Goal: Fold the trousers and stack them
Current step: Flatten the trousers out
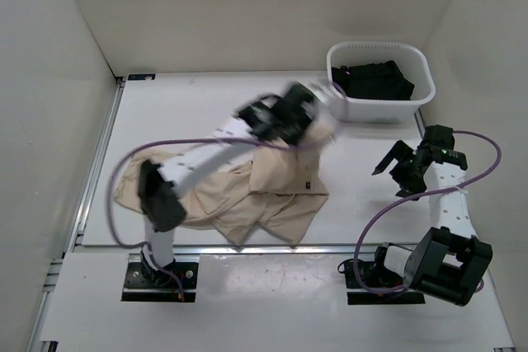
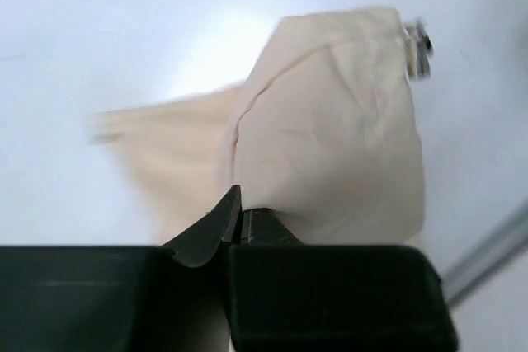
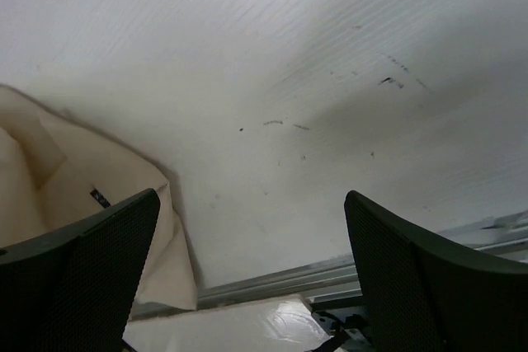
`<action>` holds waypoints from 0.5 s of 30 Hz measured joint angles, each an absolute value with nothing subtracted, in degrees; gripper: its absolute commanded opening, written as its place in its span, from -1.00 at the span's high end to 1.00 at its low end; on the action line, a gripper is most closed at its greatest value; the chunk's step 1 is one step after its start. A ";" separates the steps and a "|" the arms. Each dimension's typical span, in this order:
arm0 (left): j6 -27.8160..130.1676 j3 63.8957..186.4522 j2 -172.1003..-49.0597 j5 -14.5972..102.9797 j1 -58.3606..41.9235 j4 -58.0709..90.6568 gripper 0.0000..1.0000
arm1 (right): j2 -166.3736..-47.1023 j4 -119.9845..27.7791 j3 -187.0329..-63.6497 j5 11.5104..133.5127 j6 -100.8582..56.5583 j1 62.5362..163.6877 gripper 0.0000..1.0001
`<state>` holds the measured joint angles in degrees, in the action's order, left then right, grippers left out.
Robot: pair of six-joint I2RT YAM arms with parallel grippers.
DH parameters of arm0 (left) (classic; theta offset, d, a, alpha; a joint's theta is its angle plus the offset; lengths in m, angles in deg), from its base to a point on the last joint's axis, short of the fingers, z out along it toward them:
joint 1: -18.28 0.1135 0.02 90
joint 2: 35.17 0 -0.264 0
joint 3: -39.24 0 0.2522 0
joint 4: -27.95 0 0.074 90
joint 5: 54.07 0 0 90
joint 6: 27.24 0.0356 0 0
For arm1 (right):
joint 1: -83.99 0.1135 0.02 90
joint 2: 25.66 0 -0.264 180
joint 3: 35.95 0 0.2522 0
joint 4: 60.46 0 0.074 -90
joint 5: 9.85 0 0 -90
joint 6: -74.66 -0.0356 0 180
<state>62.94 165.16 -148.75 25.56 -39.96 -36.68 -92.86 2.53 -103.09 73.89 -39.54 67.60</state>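
The beige trousers [image 1: 256, 195] lie crumpled on the table's near left-middle. My left gripper [image 1: 309, 117], blurred by motion, is raised above the table's middle and shut on a fold of them, lifting it. In the left wrist view the jaws [image 2: 239, 212] pinch the cream cloth [image 2: 330, 146], which hangs bunched with a metal fastener at its top right. My right gripper [image 1: 394, 162] is open and empty above bare table right of the trousers. In the right wrist view its fingers [image 3: 107, 261] stand wide apart, with a trouser corner [image 3: 74, 195] at the left.
A white basket [image 1: 425, 72] with black garments [image 1: 378, 80] stands at the back right, close behind the left gripper. White walls enclose the table. A metal rail [image 1: 330, 246] runs along the near edge.
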 measured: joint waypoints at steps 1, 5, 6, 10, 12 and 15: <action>62.92 164.92 -144.80 25.34 -36.07 -36.25 0.72 | -92.86 2.27 -102.15 72.47 -38.69 67.60 -0.90; 62.77 161.64 -128.05 23.81 -17.25 -33.71 0.72 | -93.18 0.65 -97.24 66.24 -37.71 70.73 -0.90; 62.72 160.49 -124.45 23.50 -12.37 -33.80 0.72 | -93.56 -0.18 -96.56 65.17 -38.10 72.96 -0.90; 62.74 155.11 -115.66 24.25 0.54 -35.35 0.72 | -98.89 -6.30 -96.01 64.12 -42.23 87.91 -0.98; 62.74 151.70 -114.09 25.52 5.44 -36.11 0.72 | -103.09 -8.79 -97.34 64.40 -44.70 93.66 -0.98; 62.74 144.14 -113.17 28.51 13.22 -37.21 0.72 | -109.84 -12.72 -100.64 65.61 -48.63 98.27 -0.98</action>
